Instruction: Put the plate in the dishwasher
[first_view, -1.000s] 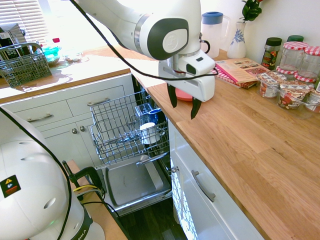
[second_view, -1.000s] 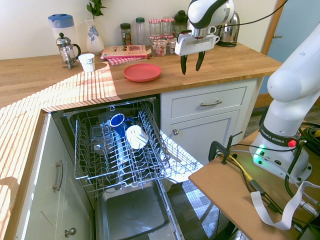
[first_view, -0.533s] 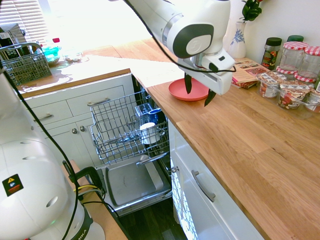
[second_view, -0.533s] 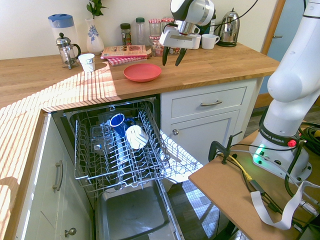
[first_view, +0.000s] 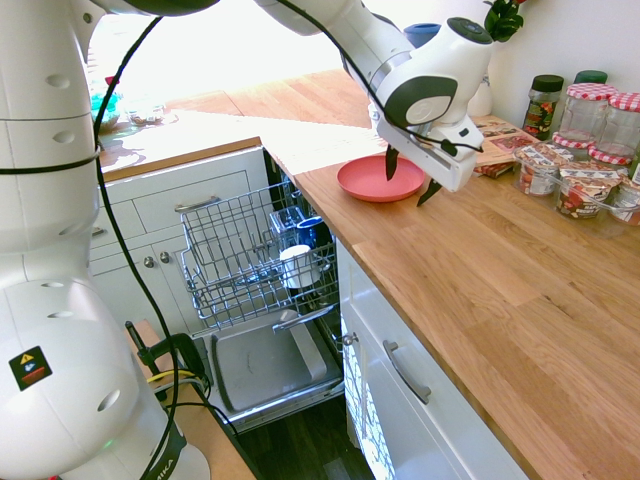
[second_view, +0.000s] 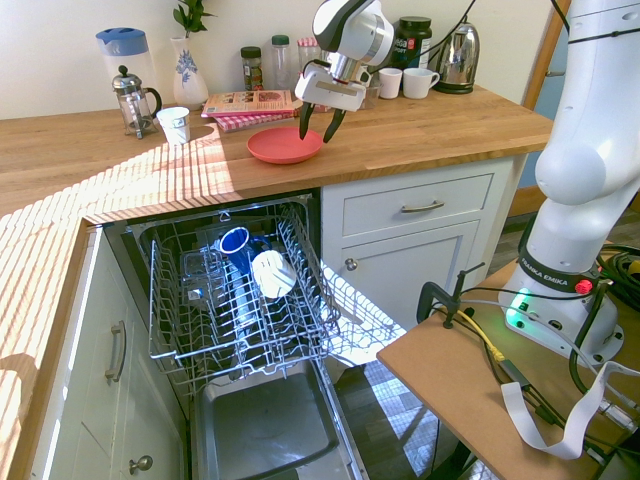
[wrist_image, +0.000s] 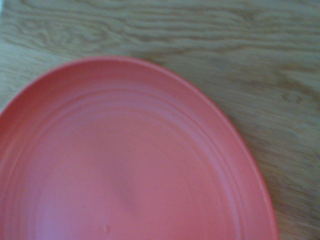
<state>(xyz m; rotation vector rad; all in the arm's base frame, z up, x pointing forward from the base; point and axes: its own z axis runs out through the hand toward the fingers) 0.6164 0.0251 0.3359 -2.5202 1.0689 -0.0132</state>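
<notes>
The opened dishwasher (second_view: 265, 425) is seen nearest in the second exterior view, its wire rack (second_view: 235, 345) drawn out, with a blue mug (second_view: 236, 244) and a white cup (second_view: 273, 274) held in it, all unchanged from a second ago. Small glassy pieces beside the blue mug are too tangled with the wires to be made out. Beyond, on the wooden counter (second_view: 430, 140), the red plate (second_view: 284, 146) is left flat where it was, near the counter's edge and outside the dishwasher. The gripper (second_view: 315, 136) has been brought across from well to one side and is now poised at the plate's rim; its fingers are spread wide and nothing is held. Whether the rim is touched cannot be told. In the wrist view the plate is blurred and partly cut off by the picture's edge. Farther back, a paper cup (second_view: 174, 126), some booklets (second_view: 250, 104) and a coffee press (second_view: 134, 103) are left undisturbed. By the kettle (second_view: 459, 58), two white mugs (second_view: 404, 83) and a dark tub (second_view: 411, 42) have been uncovered by the arm's shift, while the checked-lid jars (second_view: 309, 50) are now partly hidden. The grey basket, seen earlier in the first exterior view, is now covered by the arm.
</notes>
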